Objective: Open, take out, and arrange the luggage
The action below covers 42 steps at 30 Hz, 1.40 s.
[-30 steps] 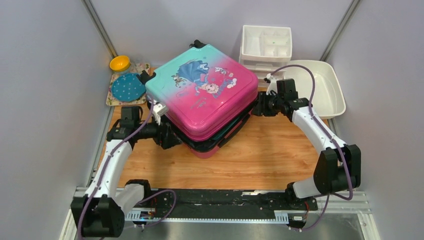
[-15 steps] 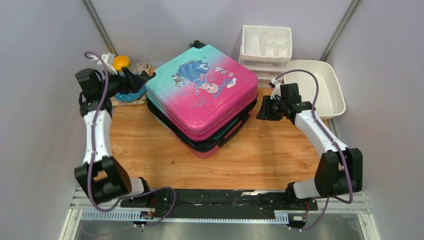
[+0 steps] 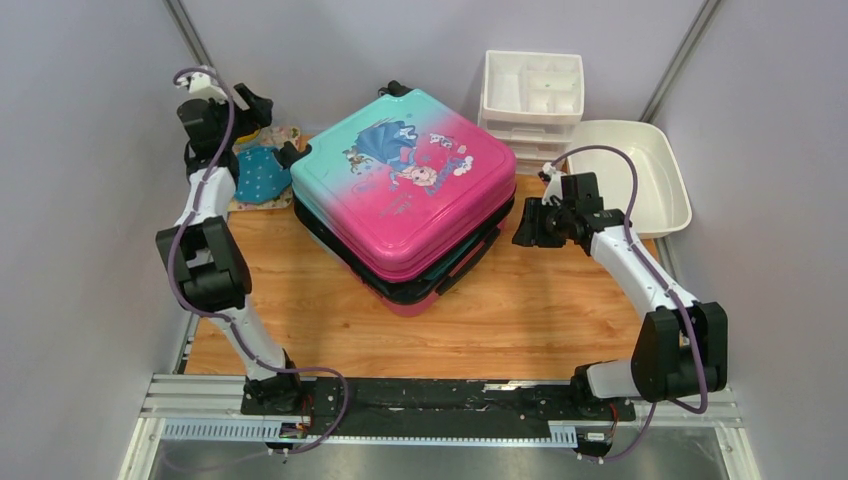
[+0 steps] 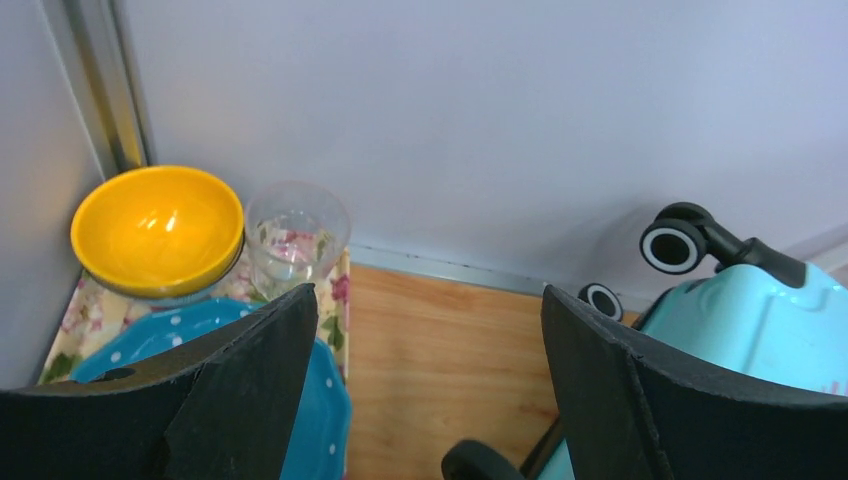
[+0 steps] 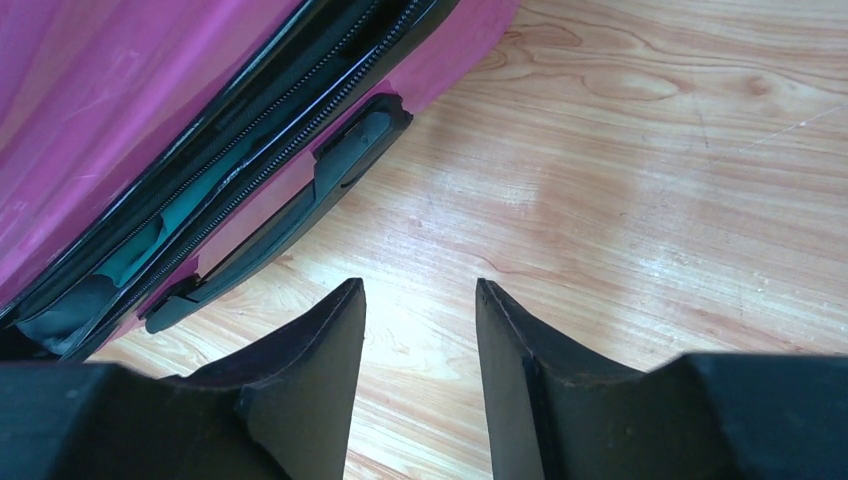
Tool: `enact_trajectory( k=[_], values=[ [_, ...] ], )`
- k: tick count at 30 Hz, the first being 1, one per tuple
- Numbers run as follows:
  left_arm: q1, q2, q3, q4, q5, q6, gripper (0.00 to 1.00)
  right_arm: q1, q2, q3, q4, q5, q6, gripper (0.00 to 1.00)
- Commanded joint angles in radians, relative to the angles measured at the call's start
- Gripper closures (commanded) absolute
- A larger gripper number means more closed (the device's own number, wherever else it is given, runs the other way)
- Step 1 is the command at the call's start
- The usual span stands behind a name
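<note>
The luggage (image 3: pixel 410 190) lies flat mid-table, teal at the back fading to pink in front, with a cartoon print on top. Its black zip band gapes along the near right side, where the side handle (image 5: pixel 290 220) and pink shell (image 5: pixel 110 90) show. My right gripper (image 3: pixel 522 222) sits just right of that side, open and apart from it; in its wrist view the right gripper (image 5: pixel 418 287) has only bare wood between the fingers. My left gripper (image 3: pixel 262 106) is raised at the back left corner, wide open and empty. The left gripper (image 4: pixel 428 295) points nearly level toward the back wall, past the luggage's teal corner (image 4: pixel 740 320) and black wheels (image 4: pixel 672 245).
A yellow bowl (image 4: pixel 158 228), a clear glass (image 4: pixel 297 235) and a blue dotted plate (image 3: pixel 262 175) sit on a floral mat (image 4: pixel 335 290) in the back left corner. A white drawer organiser (image 3: pixel 532 95) and a white basin (image 3: pixel 640 185) stand at the back right. Walls close in on the left, back and right.
My left arm has swung from the luggage's front left side up to the back left corner. My right gripper has backed slightly away from the luggage's right side.
</note>
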Motion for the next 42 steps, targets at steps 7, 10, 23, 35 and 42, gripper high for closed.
enact_trajectory(
  k=[7,10,23,35,42],
  values=[
    [-0.198,0.165,0.122,0.18,-0.226,0.473,0.07,0.001,-0.026,-0.021,0.027,-0.007,-0.009,0.5],
    [-0.225,0.208,0.155,0.145,-0.24,0.591,0.07,0.0,-0.023,-0.018,0.031,-0.005,-0.013,0.49],
    [-0.233,0.009,-0.08,-0.203,0.034,0.866,0.1,0.081,0.073,-0.039,0.145,-0.061,-0.015,0.5],
    [-0.197,-0.35,-0.419,-0.452,0.025,0.876,0.13,0.11,0.3,0.148,0.24,-0.119,-0.112,0.52],
    [-0.098,-0.48,-0.511,-0.533,-0.001,0.803,0.13,0.189,0.404,0.267,0.294,-0.163,-0.116,0.52]
  ],
)
